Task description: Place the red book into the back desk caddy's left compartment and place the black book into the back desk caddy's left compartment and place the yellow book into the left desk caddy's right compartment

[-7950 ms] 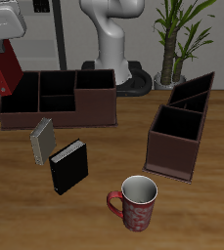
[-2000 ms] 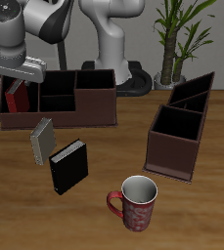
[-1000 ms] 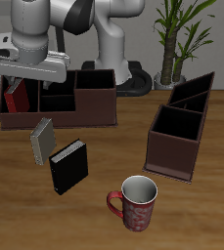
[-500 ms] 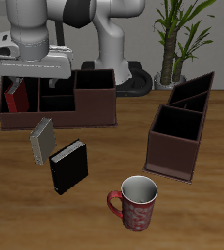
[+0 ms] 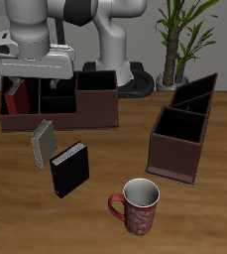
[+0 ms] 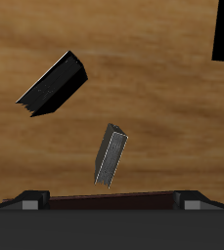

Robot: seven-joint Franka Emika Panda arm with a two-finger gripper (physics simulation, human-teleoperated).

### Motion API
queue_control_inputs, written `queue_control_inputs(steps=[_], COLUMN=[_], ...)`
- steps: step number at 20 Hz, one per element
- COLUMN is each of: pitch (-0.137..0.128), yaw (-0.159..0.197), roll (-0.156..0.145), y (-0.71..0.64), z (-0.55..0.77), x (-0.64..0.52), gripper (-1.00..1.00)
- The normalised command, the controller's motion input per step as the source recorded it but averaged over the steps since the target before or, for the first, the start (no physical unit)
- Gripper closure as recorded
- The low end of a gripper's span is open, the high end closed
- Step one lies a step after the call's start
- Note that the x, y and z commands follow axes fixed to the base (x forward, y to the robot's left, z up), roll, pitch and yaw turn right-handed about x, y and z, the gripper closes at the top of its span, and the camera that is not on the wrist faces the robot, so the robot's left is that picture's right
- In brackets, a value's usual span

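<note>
With the red book [image 5: 15, 99] already standing in the back desk caddy [image 5: 85, 111], the gripper [image 5: 31, 79], empty with its jaws wide open, hovers above it, overlooking the black book [image 6: 52, 82] on the surface [image 5: 105, 213] in front.

The setting reads as a simulated office desk: a wooden tabletop [image 5: 214, 213] carries two dark brown compartmented desk caddies [image 5: 60, 104] [image 5: 184, 129], a red patterned mug [image 5: 138, 206] and books, with a potted green plant [image 5: 179, 40] behind.
</note>
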Motion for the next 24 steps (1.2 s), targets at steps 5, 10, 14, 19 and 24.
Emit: queue_control_inputs(steps=[5, 10, 14, 19, 24], pitch=[-0.026, -0.036, -0.003, -0.019, -0.029], yaw=[-0.07, -0.015, -0.008, -0.034, -0.025], roll=[0.048, 0.014, -0.027, -0.003, 0.02], y=[-0.27, -0.05, 0.2, 0.42, 0.45], z=[-0.12, -0.02, 0.08, 0.22, 0.16], x=[0.09, 0.11, 0.26, 0.45, 0.46], gripper=[-1.0, -1.0, -1.0, -1.0, -1.0])
